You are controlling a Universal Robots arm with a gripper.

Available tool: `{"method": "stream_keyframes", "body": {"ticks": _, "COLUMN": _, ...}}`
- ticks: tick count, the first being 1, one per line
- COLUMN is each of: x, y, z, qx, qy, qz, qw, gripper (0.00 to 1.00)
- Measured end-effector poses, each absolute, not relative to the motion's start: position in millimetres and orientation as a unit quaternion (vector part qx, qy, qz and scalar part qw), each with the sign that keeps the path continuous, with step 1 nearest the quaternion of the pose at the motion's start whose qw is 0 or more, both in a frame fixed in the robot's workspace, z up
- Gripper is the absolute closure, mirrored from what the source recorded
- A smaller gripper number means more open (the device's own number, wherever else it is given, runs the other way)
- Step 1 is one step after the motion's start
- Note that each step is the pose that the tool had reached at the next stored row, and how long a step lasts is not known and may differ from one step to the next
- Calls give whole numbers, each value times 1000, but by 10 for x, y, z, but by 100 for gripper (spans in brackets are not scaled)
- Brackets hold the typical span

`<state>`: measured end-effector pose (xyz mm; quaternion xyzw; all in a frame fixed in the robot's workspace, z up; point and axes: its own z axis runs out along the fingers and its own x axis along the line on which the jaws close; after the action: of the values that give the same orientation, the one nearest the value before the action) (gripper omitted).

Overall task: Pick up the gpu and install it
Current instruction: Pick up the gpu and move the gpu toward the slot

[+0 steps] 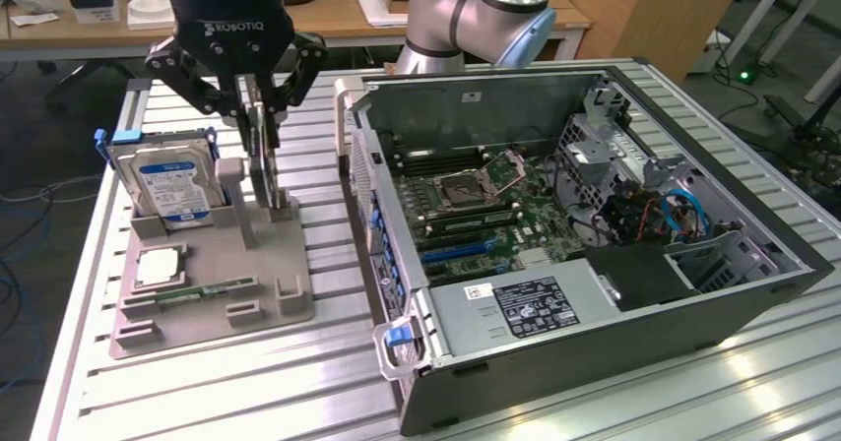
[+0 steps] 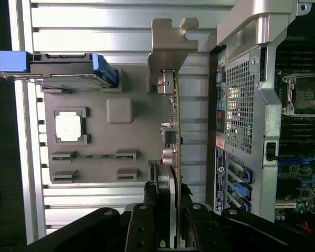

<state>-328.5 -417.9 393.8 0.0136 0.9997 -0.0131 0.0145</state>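
The gpu (image 1: 272, 175) stands on edge, seen thin, with its lower end at the grey parts holder (image 1: 263, 283); I cannot tell whether it still touches the holder. My gripper (image 1: 259, 116) comes down from above and is shut on the card's upper edge. In the wrist view the gpu (image 2: 174, 121) runs away from my gripper (image 2: 170, 210), its silver end bracket (image 2: 170, 47) at the far end, one black finger (image 2: 149, 215) on each side. The open computer case (image 1: 565, 215) lies at the exterior view's right, its motherboard slots (image 1: 460, 249) exposed.
On the holder a hard drive (image 1: 168, 180) with a blue-white label stands upright, with a processor chip (image 1: 156, 264) lying flat and a memory stick (image 1: 204, 291) standing on its long edge. The case wall (image 2: 241, 105) runs close beside the card. A ribbed metal table (image 1: 236, 392) carries everything.
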Motion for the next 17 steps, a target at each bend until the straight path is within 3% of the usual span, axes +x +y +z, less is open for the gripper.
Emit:
{"method": "stream_keyframes", "body": {"ticks": 14, "x": -3285, "y": -4179, "z": 3938, "qx": 14, "qy": 1000, "qz": -13, "qw": 15, "gripper": 73}}
{"method": "stream_keyframes", "body": {"ticks": 17, "x": -3285, "y": -4179, "z": 3941, "qx": 13, "qy": 1000, "qz": -5, "qw": 14, "gripper": 73}}
